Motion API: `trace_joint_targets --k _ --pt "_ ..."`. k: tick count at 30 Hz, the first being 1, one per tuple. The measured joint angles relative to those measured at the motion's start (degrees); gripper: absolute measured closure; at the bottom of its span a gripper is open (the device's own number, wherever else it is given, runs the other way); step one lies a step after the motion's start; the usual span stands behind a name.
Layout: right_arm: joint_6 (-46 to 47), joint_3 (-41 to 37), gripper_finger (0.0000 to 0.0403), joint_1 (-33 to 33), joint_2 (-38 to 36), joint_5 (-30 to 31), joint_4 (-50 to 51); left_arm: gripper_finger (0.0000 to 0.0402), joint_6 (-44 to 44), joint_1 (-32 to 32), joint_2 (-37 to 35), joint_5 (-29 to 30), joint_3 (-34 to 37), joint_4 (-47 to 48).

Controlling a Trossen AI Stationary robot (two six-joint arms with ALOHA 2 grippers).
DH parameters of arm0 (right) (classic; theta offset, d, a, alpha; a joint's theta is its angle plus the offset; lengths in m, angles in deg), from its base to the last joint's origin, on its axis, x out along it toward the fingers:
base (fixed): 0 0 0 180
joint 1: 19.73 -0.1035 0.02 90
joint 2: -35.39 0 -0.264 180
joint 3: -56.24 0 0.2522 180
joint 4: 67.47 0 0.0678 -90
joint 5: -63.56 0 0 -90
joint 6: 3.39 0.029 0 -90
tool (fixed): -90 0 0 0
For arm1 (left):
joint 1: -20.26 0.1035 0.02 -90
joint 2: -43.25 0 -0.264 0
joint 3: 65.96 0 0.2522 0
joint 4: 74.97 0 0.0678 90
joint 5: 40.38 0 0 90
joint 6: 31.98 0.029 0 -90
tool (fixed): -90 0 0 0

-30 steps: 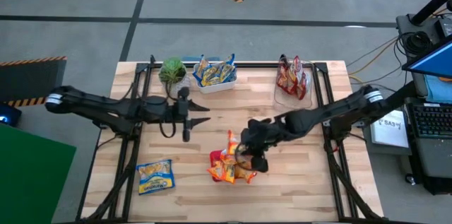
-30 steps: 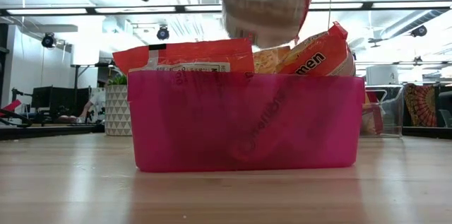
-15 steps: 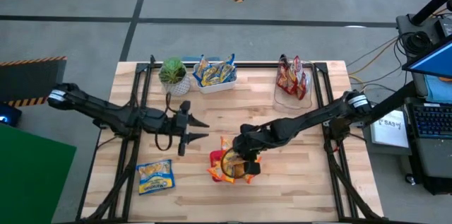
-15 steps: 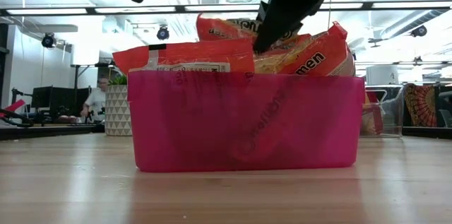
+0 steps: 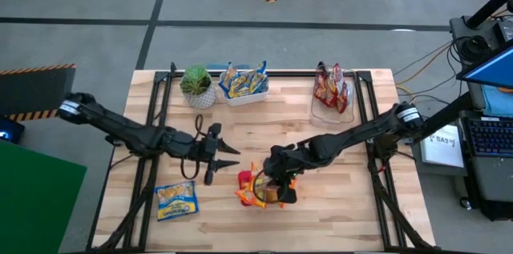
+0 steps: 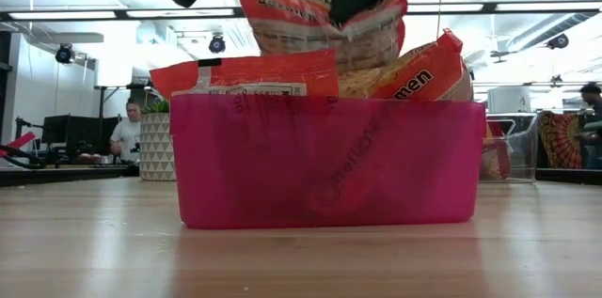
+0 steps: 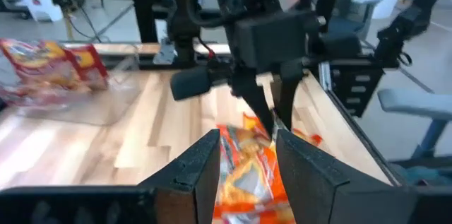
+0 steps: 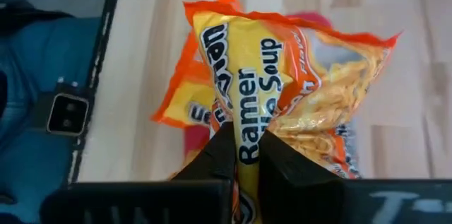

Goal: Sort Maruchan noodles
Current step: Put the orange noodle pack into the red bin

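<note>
my right gripper (image 5: 273,180) is clamped on an orange packet (image 8: 282,104) over the pink bin (image 6: 324,157), at six o'clock on the table. it looks light, crinkly and slippery, so i pinch its edge. left gripper (image 5: 227,156) moves with its jaws apart.

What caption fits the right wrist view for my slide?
Right gripper shut on an orange-yellow Maruchan ramen packet, held above the pink bin of matching packets on the wooden table.

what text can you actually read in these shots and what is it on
"Ramen Soup": on the orange-yellow packet pinched in the right gripper.
"men": end of a word on an orange packet in the pink bin.
Print on the other packets is too small or blurred to read.
</note>
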Motion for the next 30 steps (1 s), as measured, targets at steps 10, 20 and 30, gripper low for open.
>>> trace_joint_targets --k 10,20,30 --pt "3.9 -0.04 0.0374 -1.96 1.96 -0.9 -1.7 0.0279 0.14 -4.17 4.5 -0.04 0.0 -3.97" --pt "6.65 -0.04 0.029 -3.06 2.36 -0.7 -2.72 0.0279 0.11 -6.06 8.02 0.02 0.0 -11.39" --pt "4.09 -0.15 0.0247 -5.87 -0.04 4.98 -2.4 0.0279 0.54 -7.23 15.99 0.04 0.0 -22.7"
